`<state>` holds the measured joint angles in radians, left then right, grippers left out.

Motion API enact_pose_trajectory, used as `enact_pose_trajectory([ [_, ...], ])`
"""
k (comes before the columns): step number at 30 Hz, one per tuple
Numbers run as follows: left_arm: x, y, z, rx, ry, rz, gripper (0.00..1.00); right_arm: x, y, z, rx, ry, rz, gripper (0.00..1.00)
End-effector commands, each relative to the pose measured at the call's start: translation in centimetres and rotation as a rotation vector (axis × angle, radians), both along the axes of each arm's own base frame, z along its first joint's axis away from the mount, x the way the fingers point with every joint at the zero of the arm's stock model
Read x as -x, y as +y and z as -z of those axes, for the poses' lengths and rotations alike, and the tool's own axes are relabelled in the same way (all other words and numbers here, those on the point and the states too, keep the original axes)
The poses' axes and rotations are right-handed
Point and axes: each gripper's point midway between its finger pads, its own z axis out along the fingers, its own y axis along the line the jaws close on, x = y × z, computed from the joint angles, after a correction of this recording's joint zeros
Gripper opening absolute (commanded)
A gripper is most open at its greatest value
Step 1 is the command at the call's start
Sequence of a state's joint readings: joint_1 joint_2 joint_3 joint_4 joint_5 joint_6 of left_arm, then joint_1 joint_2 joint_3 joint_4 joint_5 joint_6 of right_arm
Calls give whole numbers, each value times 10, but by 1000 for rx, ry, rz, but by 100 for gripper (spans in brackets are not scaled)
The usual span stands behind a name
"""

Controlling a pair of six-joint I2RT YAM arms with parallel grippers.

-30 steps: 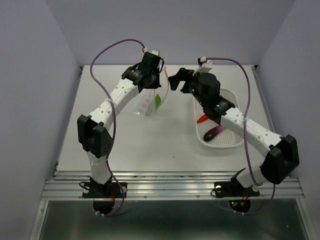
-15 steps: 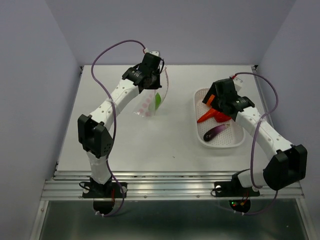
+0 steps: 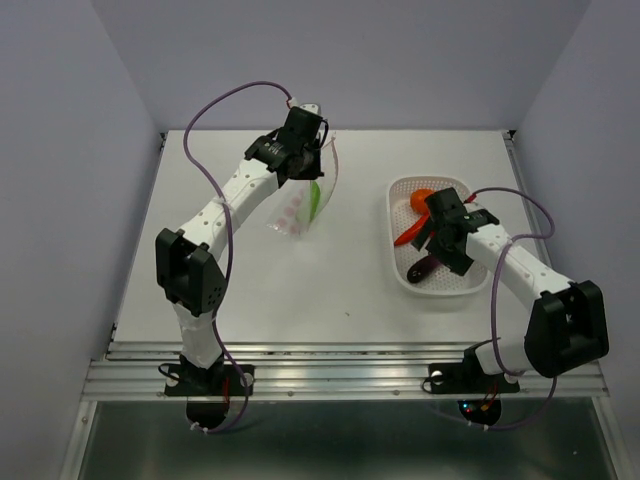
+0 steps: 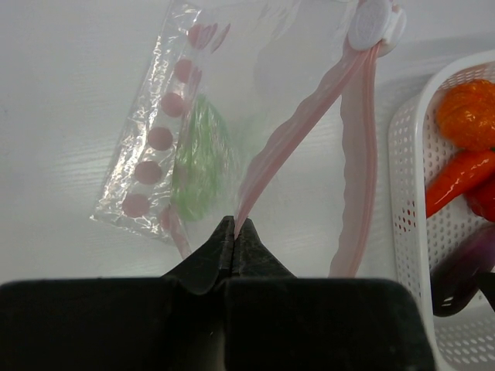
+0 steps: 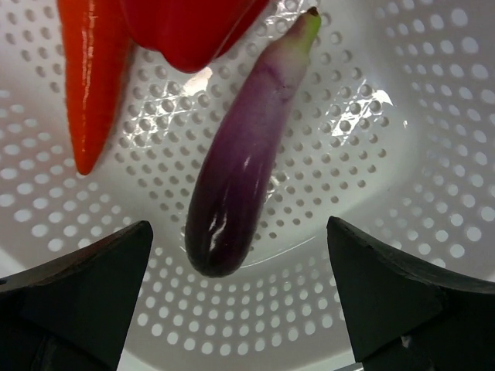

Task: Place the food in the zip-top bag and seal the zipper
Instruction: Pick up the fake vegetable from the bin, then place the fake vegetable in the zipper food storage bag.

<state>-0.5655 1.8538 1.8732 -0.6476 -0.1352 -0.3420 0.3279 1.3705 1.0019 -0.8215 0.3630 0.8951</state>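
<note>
1. Right arm, nearest the bases. We find the right gripper (image 5: 240, 228) inside the white perforated basket (image 5: 402, 116), pointing down at its floor. Its fingers (image 5: 77, 294) are spread wide apart and hold nothing. The purple eggplant (image 5: 236, 193) lies on the basket floor, its rounded end between the two fingers with a gap on each side.

2. Basket contents, further on. Just beyond the eggplant lie the red-orange carrot (image 5: 89, 77) and the red pepper (image 5: 189, 27), side by side. The orange round fruit (image 4: 466, 114) sits at the far end of the basket.

3. Left arm, further back. The left gripper (image 4: 234, 228) is pinched together on one pink track of the zipper (image 4: 302, 124). The second track runs apart from the first, and the two meet at the white slider tab (image 4: 375, 23), so the mouth stands open.

4. The zip-top bag (image 4: 255, 69) hangs below this gripper over the table (image 3: 250, 290). We cannot tell whether its lower end touches the surface. The green pod (image 4: 199, 158) is inside the bag, beside the pink dots (image 4: 160, 138).
</note>
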Motion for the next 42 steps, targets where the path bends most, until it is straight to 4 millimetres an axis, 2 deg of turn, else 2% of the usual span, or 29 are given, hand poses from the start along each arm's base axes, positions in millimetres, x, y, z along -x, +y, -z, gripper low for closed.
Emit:
enact_pose_trajectory([
  [1,0,2,-16,25,-44,0,0,0,-10,8,-5,-20,69,100],
  [7,1,4,-17,26,-45,-1,0,-22,-9,30,-39,-76,87,99],
  [11,1,4,-19,28,-49,-1,0,-21,-16,48,-13,-45,121,95],
  [16,1,4,-19,28,-49,-1,0,-29,-17,54,-31,-93,144,75],
  [18,1,2,-20,33,-48,3,0,-30,-18,51,-33,-117,147,67],
  [22,1,1,-20,34,-48,6,0,-27,-28,41,1,-161,163,44],
  [24,0,2,-22,35,-50,2,0,-25,-29,36,3,-179,165,38],
  [27,0,1,-22,36,-52,4,0,-25,-28,21,-17,-222,145,29],
  [28,-1,1,-24,38,-53,1,0,-27,-24,9,-34,-253,117,27],
  [30,0,-1,-23,41,-46,8,0,-29,-22,-5,-48,-286,96,27],
  [31,-1,-2,-25,47,-47,11,0,-32,-19,-23,-56,-331,58,27],
  [33,-1,-4,-25,52,-50,18,0,-38,-16,-45,-64,-405,10,27],
  [34,-2,-4,-26,53,-50,18,0,-41,-14,-56,-30,-439,-76,27],
  [37,-3,-5,-25,52,-49,18,0,-55,4,-100,-52,-644,-242,25],
  [38,-3,-6,-25,54,-47,19,0,-56,18,-111,-105,-689,-308,24],
  [39,-3,-5,-24,52,-46,17,0,-63,29,-135,-139,-786,-353,24],
  [40,-4,-4,-25,51,-48,14,0,-65,37,-146,-152,-831,-410,22],
  [41,-3,-5,-25,50,-48,12,0,-70,55,-169,-201,-924,-479,22],
  [42,-4,-4,-27,50,-51,9,0,-72,64,-182,-231,-967,-522,22],
])
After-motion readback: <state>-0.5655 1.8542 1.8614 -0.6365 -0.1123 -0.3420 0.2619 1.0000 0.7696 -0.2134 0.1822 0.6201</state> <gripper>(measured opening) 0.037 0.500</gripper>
